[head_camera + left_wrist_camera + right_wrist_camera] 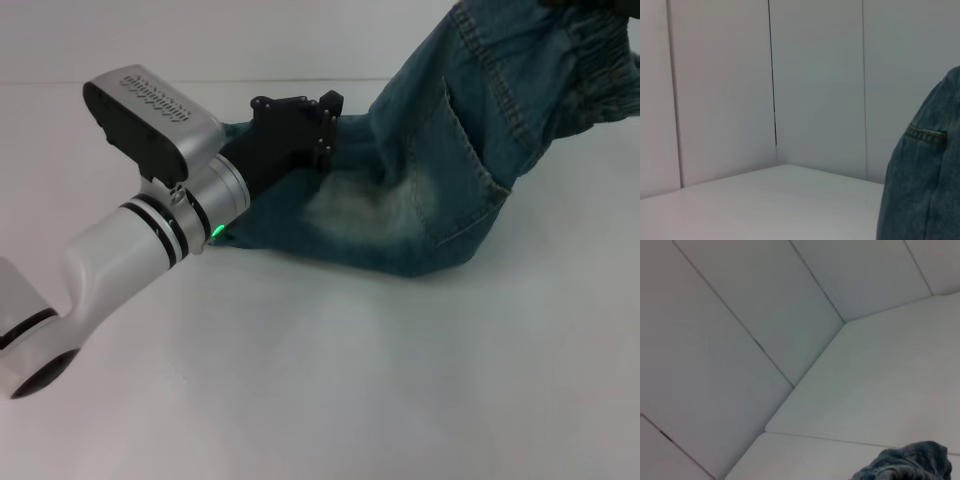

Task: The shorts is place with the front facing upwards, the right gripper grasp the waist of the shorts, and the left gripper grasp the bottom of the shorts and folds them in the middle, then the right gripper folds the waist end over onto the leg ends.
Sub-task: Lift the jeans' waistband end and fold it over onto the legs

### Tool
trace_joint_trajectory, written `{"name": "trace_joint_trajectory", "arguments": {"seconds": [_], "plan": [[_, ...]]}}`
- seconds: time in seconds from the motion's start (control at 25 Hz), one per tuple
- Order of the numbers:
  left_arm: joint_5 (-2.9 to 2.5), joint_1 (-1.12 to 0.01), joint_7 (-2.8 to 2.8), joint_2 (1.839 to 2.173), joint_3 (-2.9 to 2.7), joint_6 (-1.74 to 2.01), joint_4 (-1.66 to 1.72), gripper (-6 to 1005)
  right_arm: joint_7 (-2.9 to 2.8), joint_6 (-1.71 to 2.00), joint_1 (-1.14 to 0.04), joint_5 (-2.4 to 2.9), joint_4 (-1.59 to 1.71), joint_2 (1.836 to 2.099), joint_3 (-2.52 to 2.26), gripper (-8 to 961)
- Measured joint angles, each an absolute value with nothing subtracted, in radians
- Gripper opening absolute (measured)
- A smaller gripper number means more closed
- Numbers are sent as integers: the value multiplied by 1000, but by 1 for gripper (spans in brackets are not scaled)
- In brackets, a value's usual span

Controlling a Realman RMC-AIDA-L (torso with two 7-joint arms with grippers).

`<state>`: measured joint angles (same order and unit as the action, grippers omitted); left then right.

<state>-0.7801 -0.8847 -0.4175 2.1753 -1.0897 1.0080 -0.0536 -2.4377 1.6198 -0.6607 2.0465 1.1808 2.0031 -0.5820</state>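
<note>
The blue-green denim shorts point(420, 190) stretch across the white table, from the middle up to the far right. The gathered waist of the shorts point(600, 60) is lifted off the table at the top right. Only a dark sliver of my right gripper point(600, 6) shows above it at the picture's edge. My left gripper point(328, 125) is raised off the table at the bottom of the shorts point(250, 135), shut on the denim there. A faded patch and a pocket face up. In the left wrist view the denim point(925, 175) fills one side. In the right wrist view a bunched bit of denim point(905, 462) shows.
My left arm point(120, 250) reaches in from the near left over the white table point(330, 380). White wall panels point(815, 75) stand behind the table and meet in a corner.
</note>
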Motion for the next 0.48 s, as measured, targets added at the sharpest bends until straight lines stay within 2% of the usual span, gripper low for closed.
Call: {"name": "trace_joint_trajectory", "arguments": {"seconds": [0.48], "plan": [[-832, -950, -396, 2175, -1053, 1015, -118, 1, -2451, 1638, -674, 2003, 1187, 2013, -625, 94]]}}
